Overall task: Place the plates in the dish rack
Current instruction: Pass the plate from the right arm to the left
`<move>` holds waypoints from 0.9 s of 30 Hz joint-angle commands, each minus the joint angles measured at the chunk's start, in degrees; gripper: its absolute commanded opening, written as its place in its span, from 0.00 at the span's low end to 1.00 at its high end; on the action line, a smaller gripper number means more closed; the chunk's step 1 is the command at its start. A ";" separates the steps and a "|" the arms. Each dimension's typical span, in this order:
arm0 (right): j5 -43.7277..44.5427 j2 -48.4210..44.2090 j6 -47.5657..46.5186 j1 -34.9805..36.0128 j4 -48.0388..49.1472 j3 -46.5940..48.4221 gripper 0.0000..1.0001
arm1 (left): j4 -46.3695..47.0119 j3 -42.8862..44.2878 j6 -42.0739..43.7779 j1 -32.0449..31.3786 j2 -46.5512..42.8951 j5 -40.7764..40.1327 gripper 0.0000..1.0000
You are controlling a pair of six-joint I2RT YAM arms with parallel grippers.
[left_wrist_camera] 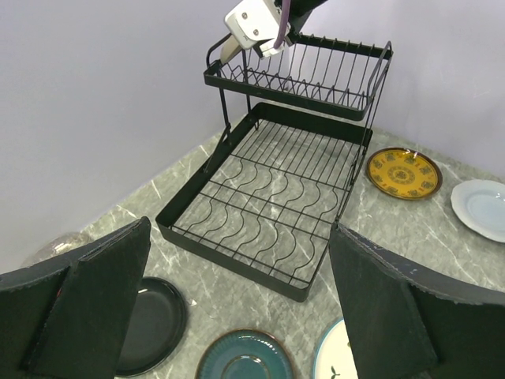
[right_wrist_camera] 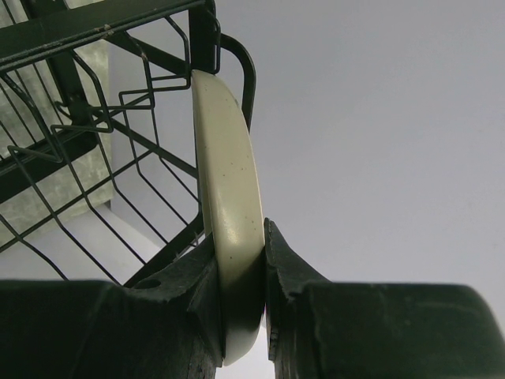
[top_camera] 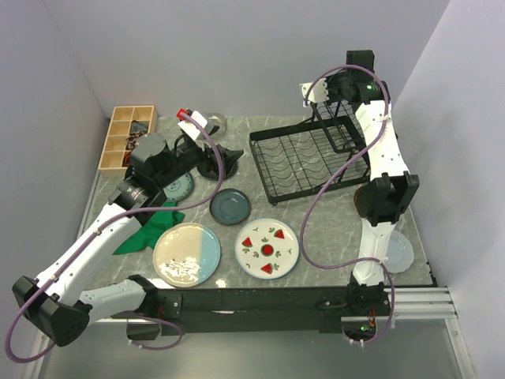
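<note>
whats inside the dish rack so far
In the rack, no plate shows in the lower tray or upper basket. The right tool grips a cream plate on edge at the basket's corner; whether it is inside yet cannot be told, since the tool covers that corner.

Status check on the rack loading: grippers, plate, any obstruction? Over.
Left gripper open, facing dish rack. Right gripper shut on cream plate, on edge beside upper basket. Basket wire close to plate's rim.

A robotics lab cell staged as a kitchen counter: pale walls (top_camera: 260, 47) at nine, twelve and three o'clock box a marble-look tabletop (top_camera: 335, 221) holding a dish rack (top_camera: 259, 166), with an aluminium mounting rail (top_camera: 426, 304) at six o'clock.
</note>
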 commanded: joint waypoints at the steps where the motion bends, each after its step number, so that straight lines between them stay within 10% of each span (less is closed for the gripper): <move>1: -0.09 1.37 0.27 -0.14 6.97 1.01 0.02 | 2.58 1.08 -2.49 0.39 -0.23 1.52 1.00; 27: 1.58 3.22 -1.21 -0.22 11.98 0.40 0.11 | 3.02 1.17 -3.83 1.27 -0.05 2.84 0.99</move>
